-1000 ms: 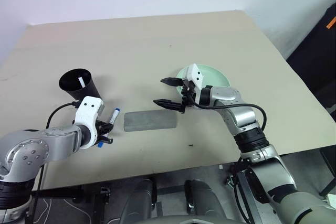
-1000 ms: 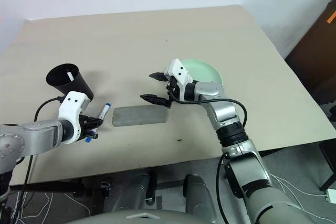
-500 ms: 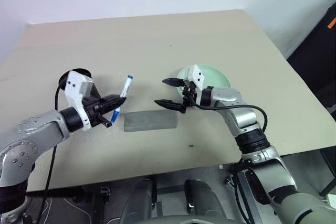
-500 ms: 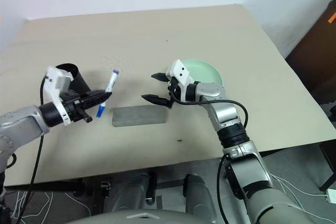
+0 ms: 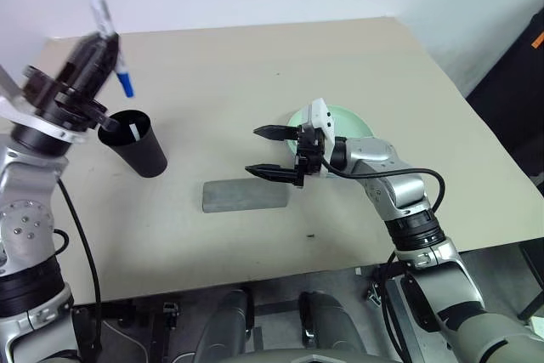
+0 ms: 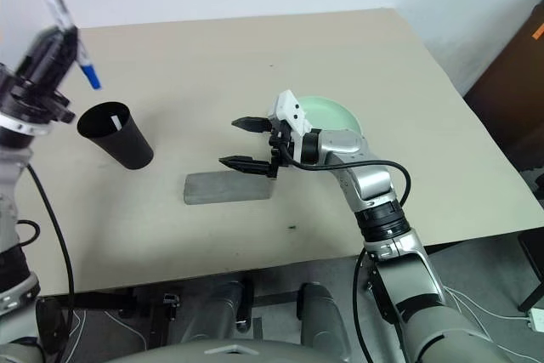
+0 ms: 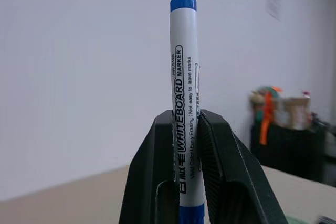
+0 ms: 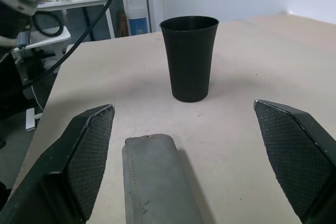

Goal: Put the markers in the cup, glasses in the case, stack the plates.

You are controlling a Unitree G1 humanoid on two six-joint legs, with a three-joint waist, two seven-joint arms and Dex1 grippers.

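Left eye view: our left gripper [image 5: 95, 50] is raised at about 10 o'clock of the table [image 5: 255, 82], jaws clamped on the blue-capped marker [image 5: 104, 25], which stands steeply with one blue end up and the other hanging just above and beside the rim of the cup [image 5: 133, 142]; the cup stands upright at 9 o'clock, something white showing inside its rim, which may be the second marker, though we cannot tell; the closed grey case [image 5: 245, 195] lies at centre, toward 6 o'clock; the mint-green plate [image 5: 340, 119] sits at 3 o'clock behind our right gripper [image 5: 265, 150].

Right eye view: same layout; right gripper jaws stand wide apart with nothing between them, hovering just over the case's 3 o'clock end; the glasses are presumably already in the case.

Left wrist view: both fingers [image 7: 149, 171] pinch the marker barrel low down, most of it rising beyond the tips; the grip looks centred.

Right wrist view: the case lies between the parted fingers, the cup well beyond it.

Step in hand, as we judge it: drop the marker in the cup; we should bring the lower end squarely over the mouth, keep the barrel near vertical, lower until the tip is inside the rim, then release; a glancing hit on the rim could tip the cup.
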